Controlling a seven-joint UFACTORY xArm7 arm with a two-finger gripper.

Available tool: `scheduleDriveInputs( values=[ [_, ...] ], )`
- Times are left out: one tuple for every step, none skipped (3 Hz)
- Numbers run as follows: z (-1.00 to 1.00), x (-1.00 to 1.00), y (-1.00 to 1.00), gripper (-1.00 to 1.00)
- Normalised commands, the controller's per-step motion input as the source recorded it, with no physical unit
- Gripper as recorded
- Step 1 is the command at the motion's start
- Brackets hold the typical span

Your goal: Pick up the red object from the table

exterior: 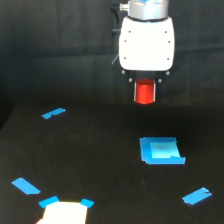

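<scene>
No text, label, brand, number or sign can be read anywhere in the exterior view. The white gripper housing (146, 44) in the upper middle of the frame is plain, with only small dark dots. The blue square patch (161, 151) at the right of centre and the blue tape strips (54, 113) on the black table (100, 165) carry no writing.

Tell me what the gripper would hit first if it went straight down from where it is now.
Probably bare table. The gripper, holding the red object, points down; the blue square looks nearer the camera, though depth is unclear.
</scene>
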Motion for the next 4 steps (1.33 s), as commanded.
scheduleDriveInputs(
  values=[
    [-0.16,-0.17,0.24,-1.00],
    [0.30,-0.22,0.66,-0.85],
    [-0.19,-0.16,0.39,-0.78],
    [-0.20,-0.02,0.53,-1.00]
  ],
)
